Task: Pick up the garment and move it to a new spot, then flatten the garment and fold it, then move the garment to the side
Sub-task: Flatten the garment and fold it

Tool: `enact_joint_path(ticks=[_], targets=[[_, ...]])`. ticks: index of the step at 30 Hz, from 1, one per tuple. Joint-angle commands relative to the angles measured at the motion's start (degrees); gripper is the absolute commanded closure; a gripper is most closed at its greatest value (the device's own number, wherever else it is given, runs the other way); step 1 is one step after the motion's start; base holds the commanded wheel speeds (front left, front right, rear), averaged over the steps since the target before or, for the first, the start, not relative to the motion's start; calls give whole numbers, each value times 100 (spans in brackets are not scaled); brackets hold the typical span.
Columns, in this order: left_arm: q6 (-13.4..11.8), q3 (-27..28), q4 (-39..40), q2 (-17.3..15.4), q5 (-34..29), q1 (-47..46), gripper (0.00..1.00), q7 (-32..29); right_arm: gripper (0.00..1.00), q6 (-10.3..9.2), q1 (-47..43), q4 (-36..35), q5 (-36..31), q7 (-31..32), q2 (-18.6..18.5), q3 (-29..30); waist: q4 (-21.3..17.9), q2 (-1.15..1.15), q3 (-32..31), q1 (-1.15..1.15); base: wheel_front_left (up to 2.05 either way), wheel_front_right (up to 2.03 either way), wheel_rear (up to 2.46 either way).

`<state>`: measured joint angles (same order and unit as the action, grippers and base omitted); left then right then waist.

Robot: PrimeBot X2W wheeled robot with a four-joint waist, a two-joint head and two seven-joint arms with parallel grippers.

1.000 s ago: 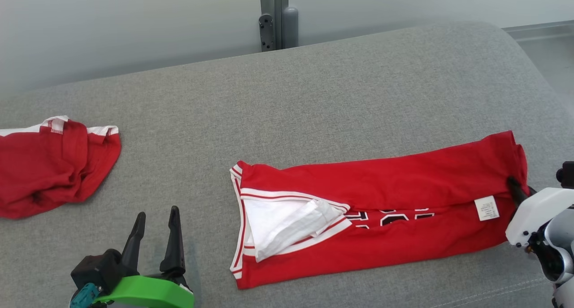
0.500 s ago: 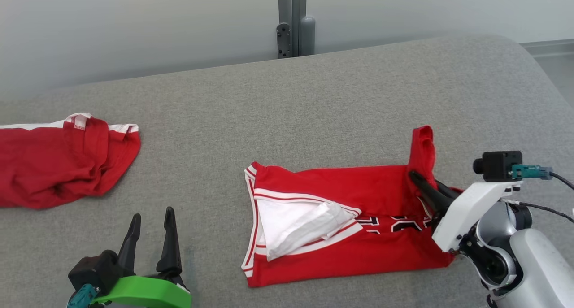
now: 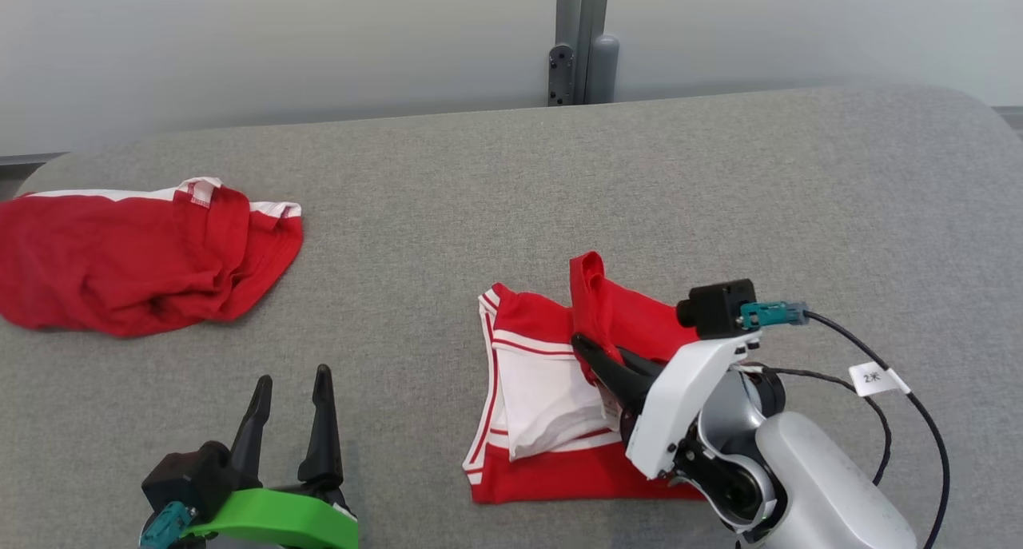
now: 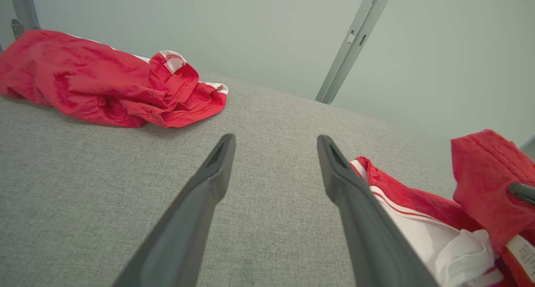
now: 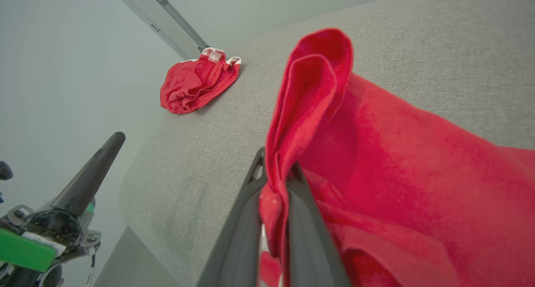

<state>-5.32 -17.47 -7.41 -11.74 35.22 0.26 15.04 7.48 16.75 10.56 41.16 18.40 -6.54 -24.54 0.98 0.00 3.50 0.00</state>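
Note:
The garment (image 3: 537,322), a red jersey with white trim, lies on the grey cushion a little right of centre, with its white inside showing at the left end. My right gripper (image 3: 582,345) is shut on the garment's red hem end, holding it raised over the white part; the rest doubles back beneath it. In the right wrist view the red cloth (image 5: 397,153) is pinched between the right gripper's (image 5: 278,166) fingers and stands up in a fold. My left gripper (image 3: 292,379) rests open at the lower left, apart from the garment (image 4: 480,166). Nothing lies between the left gripper's (image 4: 276,138) fingers.
A second red garment (image 3: 136,253) lies crumpled at the far left, also seen as a red heap (image 4: 104,82) in the left wrist view. The grey cushion (image 3: 719,173) has a rounded back edge before a pale wall with a metal post (image 3: 579,37).
My right gripper has carried the garment's right end leftward over the rest, halving its length. The head camera has turned, shifting the picture. The left gripper stays open in place.

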Motion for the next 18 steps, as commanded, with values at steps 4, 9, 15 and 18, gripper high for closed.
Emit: enact_joint_path(ticks=[4,9,15,18], targets=[[58,-32,-48,50,-51,-147,0,18,100,2,259,417,-15,-204,142,-243,181,0,-3,0,0,0,0],[115,-48,-108,112,-84,-226,0,19,100,2,497,950,25,-356,255,-505,311,0,20,0,0,0,0],[147,-31,-150,179,-128,-262,0,19,100,2,735,1481,76,-524,326,-794,393,0,50,0,0,0,0],[165,-6,-163,204,-149,-265,0,19,82,2,818,1664,158,-631,347,-951,395,0,67,0,0,0,0]])
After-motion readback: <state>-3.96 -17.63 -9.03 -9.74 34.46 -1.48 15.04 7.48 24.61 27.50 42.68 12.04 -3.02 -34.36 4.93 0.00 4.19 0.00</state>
